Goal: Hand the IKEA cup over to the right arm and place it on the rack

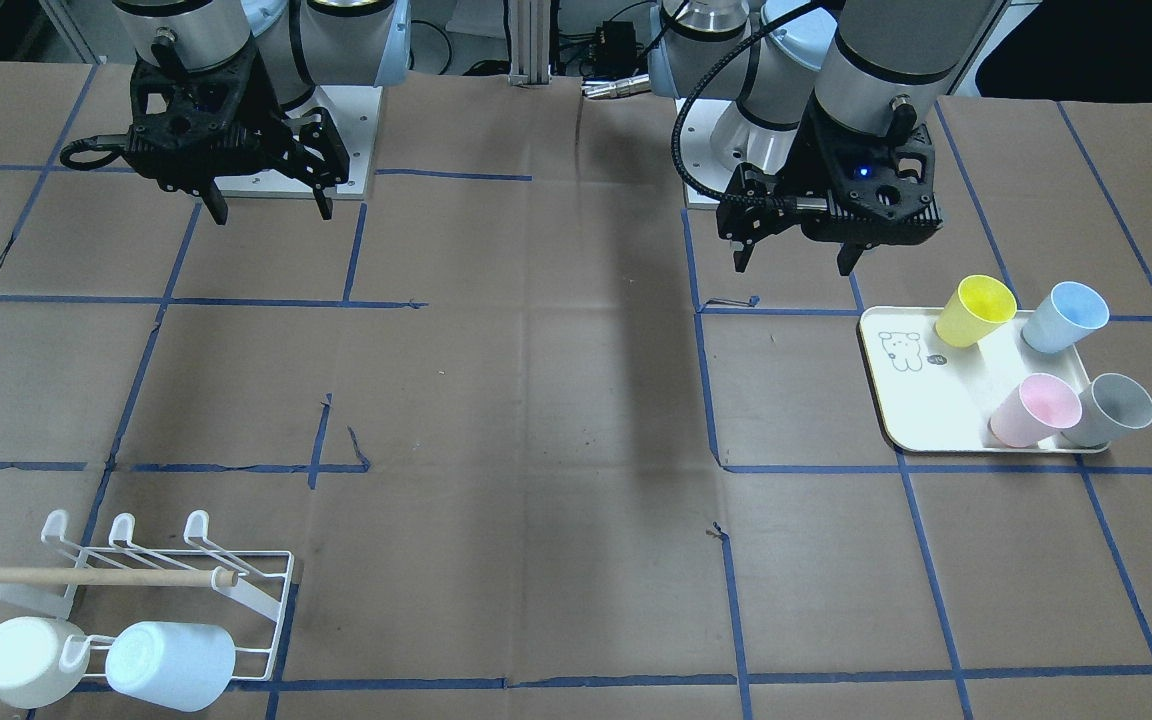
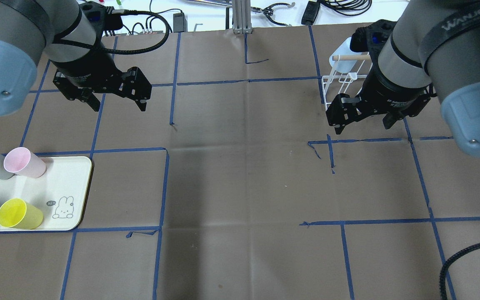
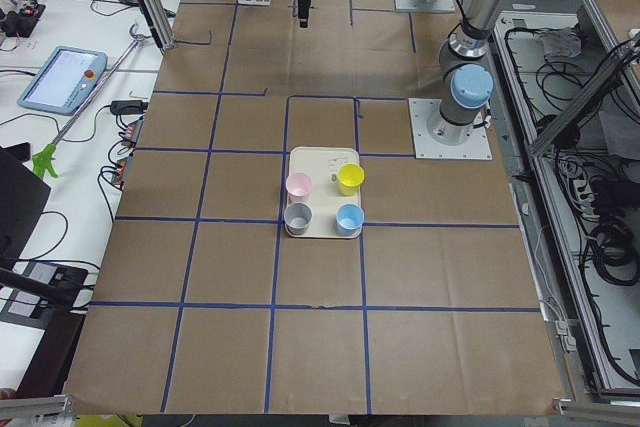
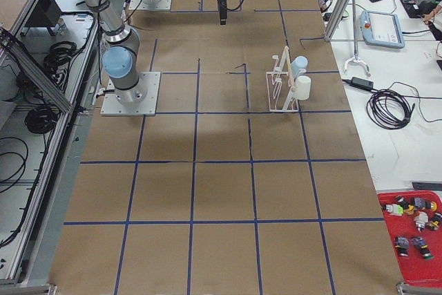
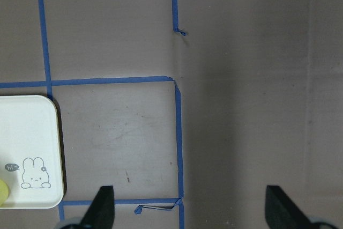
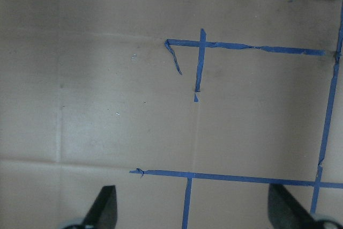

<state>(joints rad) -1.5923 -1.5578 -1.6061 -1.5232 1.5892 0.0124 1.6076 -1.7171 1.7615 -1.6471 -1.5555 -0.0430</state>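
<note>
Brown paper crossed with blue tape covers the worktop (image 1: 536, 400), and both arms hang above it with nothing in hand. The left claw (image 1: 793, 262) is spread wide and empty just behind the cream tray (image 1: 921, 410), and the right claw (image 1: 271, 212) is also wide and empty, well apart from it on the other side. The tray holds four upright cups: yellow (image 1: 976, 310), blue (image 1: 1064, 317), pink (image 1: 1034, 410) and grey (image 1: 1116, 410). Any of them could be the one to move, and the yellow stands nearest the left claw. The step in hand looks like the pick-up, not yet begun. The left claw would need to drop over one cup's wall and close without knocking its neighbours, then lift and carry it toward the middle for the other arm to take. Far off at the right arm's end, the one white wire rack (image 1: 236, 552) already carries two cups, a white one (image 1: 26, 660) and a pale blue one (image 1: 171, 665), lying side by side on its near row. Three hooks on the far row show bare.
</note>
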